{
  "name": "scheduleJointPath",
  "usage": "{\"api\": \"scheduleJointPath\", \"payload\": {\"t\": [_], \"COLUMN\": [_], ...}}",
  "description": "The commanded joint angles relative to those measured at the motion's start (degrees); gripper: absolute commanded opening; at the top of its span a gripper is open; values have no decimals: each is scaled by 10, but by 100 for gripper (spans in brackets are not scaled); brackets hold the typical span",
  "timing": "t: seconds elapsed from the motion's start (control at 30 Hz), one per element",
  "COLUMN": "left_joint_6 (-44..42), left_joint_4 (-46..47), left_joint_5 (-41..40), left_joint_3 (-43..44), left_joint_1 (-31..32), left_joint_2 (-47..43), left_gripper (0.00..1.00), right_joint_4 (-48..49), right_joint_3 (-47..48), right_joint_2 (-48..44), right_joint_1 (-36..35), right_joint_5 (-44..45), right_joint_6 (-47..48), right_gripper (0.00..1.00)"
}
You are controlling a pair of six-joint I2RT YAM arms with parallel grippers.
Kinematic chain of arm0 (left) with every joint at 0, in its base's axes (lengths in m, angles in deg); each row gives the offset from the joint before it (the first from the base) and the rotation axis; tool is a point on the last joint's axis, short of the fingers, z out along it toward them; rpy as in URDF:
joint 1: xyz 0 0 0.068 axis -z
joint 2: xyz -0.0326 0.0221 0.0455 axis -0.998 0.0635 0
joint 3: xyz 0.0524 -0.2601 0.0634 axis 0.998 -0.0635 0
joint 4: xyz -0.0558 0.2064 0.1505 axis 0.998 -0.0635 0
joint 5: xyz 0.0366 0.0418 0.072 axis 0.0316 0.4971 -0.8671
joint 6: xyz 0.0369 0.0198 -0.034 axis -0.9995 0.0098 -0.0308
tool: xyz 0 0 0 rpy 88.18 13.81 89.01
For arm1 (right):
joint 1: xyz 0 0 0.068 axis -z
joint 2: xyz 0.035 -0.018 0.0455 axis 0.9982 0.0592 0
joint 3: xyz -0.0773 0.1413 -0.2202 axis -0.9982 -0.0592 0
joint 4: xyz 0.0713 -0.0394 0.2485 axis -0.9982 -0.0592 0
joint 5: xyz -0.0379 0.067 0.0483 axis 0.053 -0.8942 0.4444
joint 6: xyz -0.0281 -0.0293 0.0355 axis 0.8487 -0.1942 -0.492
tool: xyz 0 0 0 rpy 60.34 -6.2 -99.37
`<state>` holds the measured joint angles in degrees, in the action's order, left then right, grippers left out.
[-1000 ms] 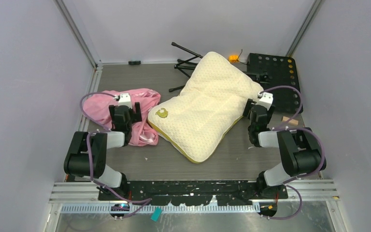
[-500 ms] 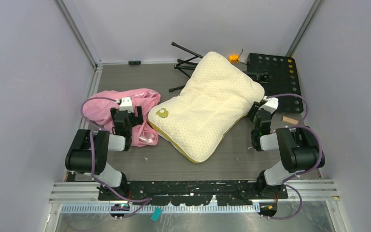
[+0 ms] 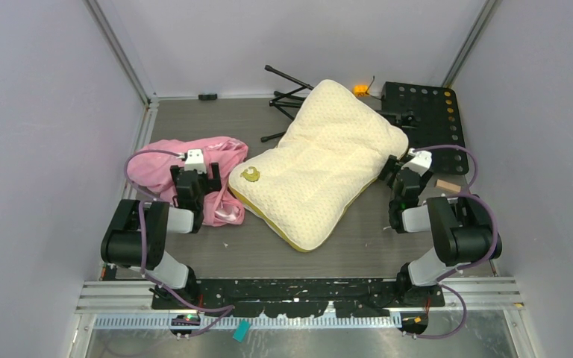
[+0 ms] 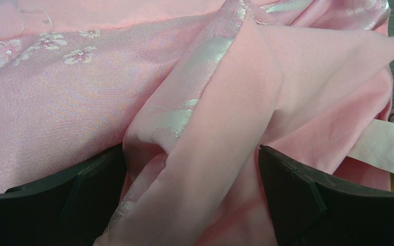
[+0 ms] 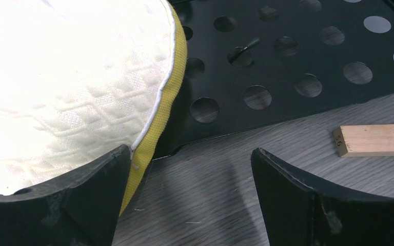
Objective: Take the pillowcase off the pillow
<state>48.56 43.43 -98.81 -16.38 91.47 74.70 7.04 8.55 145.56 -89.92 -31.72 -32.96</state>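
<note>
overhead: pillowcase (image 3: 220, 153) bunched at the left edge of the table (image 3: 268, 246), pillow (image 3: 321, 160) bare toward its far right corner. left wrist: your left gripper (image 4: 190, 154) gapes wide over a pink fold; lift straight. right wrist: right gripper (image 5: 190, 151) wide beside the pillow; back off gently.

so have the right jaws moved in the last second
Yes: the right jaws shifted nearer the arm bases and slightly right, toward the near left corner of the black perforated board.

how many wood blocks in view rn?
1. The wooden block lies on the table beside the near edge of the black perforated plate, right of the pillow. More could be hidden under the pillow or the pillowcase.
</note>
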Motion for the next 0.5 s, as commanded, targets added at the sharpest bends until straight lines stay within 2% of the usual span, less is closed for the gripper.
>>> {"api": "scheduleJointPath", "payload": {"t": [0.0, 0.47], "left_joint_6": [-12, -12], "left_joint_4": [42, 41], "left_joint_5": [1, 1], "left_joint_3": [1, 2], "left_joint_1": [-3, -3], "left_joint_2": [2, 1], "left_gripper": [100, 100], "right_joint_4": [14, 14], "right_joint_3": [6, 6], "right_joint_2": [6, 7], "right_joint_1": [3, 4], "right_joint_5": [20, 21], "right_joint_6": [6, 6], "right_gripper": [91, 92]}}
